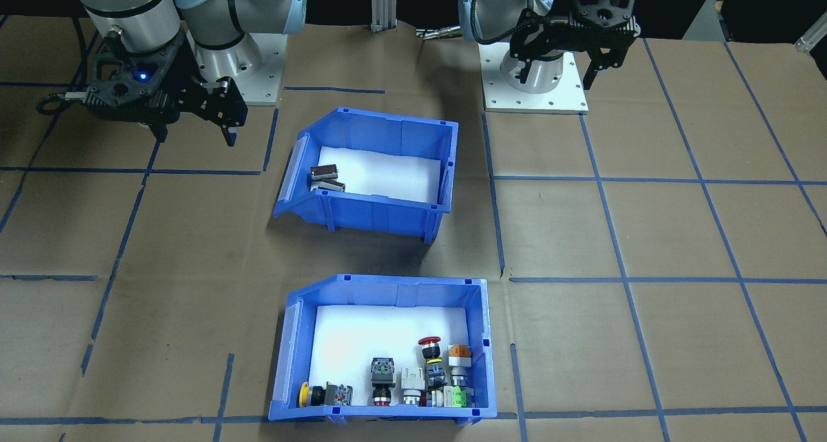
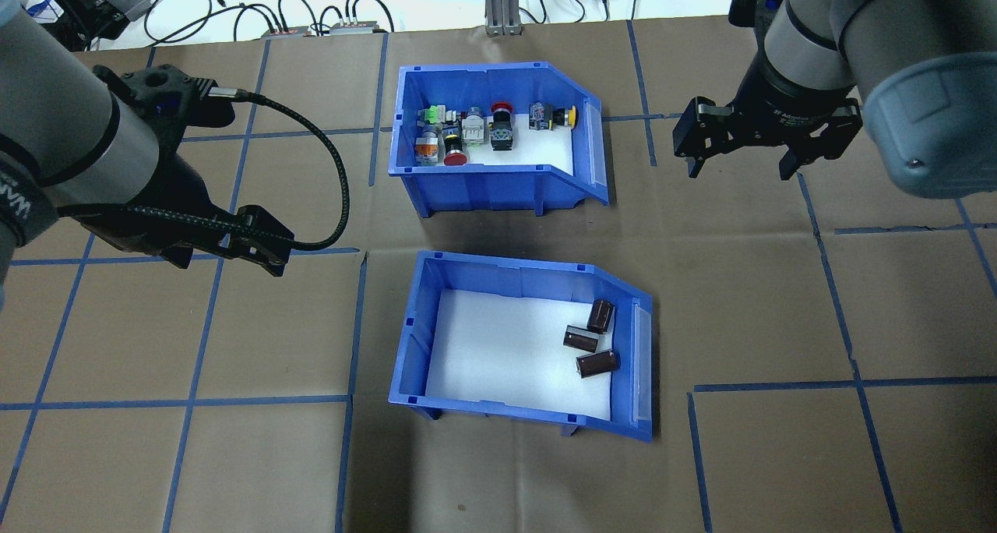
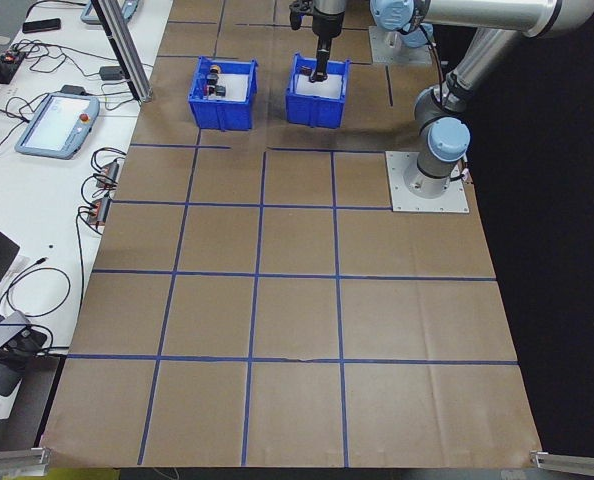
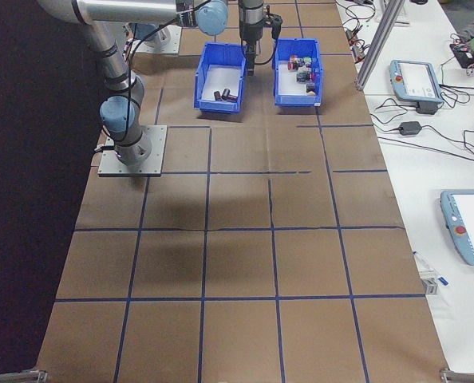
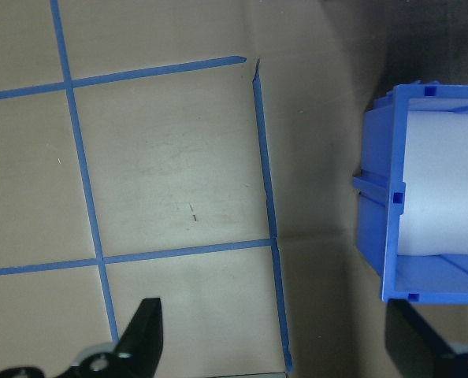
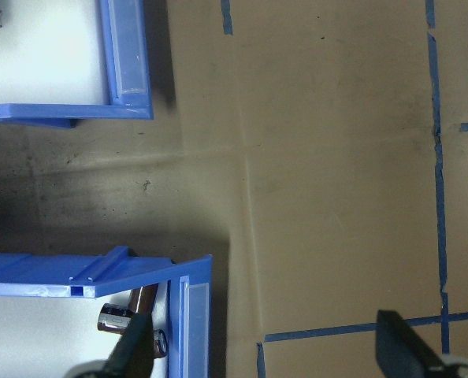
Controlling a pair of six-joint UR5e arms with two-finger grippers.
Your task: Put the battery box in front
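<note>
Battery box [image 2: 520, 338], three cells [image 2: 592, 338] against its sloped front; left tool [image 2: 226, 254] and right tool [image 2: 736, 163] both spread, empty; the wrist views show their fingertips.

No label, brand or number can be read on anything here

Overhead and front-facing cams looked steeply down from opposite table sides, both covering the 2 blue bins [image 2: 498, 151]. 2 side cams sat far back at the table ends. Wrist cams pointed straight down, close, each catching the battery box [image 5: 423, 197] edge.
</note>
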